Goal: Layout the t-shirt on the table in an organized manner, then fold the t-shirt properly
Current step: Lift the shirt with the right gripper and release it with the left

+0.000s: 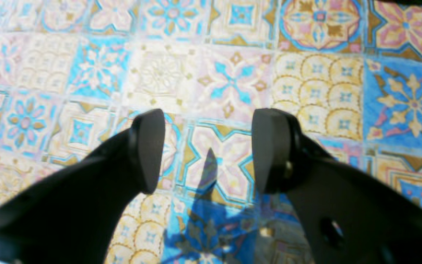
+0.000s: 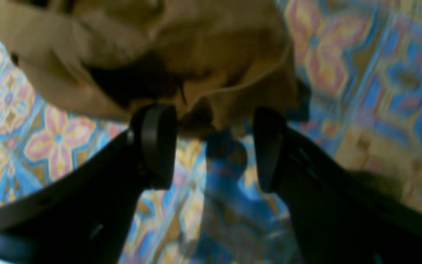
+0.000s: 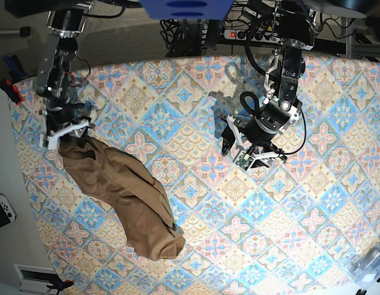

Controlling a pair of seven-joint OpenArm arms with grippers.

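Note:
The tan-brown t-shirt (image 3: 125, 196) lies bunched in a long crumpled heap on the left side of the table (image 3: 196, 203), running from upper left to lower middle. My right gripper (image 3: 65, 134) is open at the shirt's upper end. In the right wrist view the shirt (image 2: 152, 51) fills the top of the frame, with its folded edge just past the open right gripper (image 2: 213, 113). My left gripper (image 3: 242, 150) is open and empty over bare patterned cloth, well to the right of the shirt. The left wrist view shows only the left gripper (image 1: 207, 117) above the table (image 1: 233, 73).
A white game controller (image 3: 2, 210) lies off the table at the left. A clear plastic box (image 3: 371, 264) sits at the bottom right corner. Cables and a power strip (image 3: 239, 34) run behind the far edge. The table's left edge is close to the right arm.

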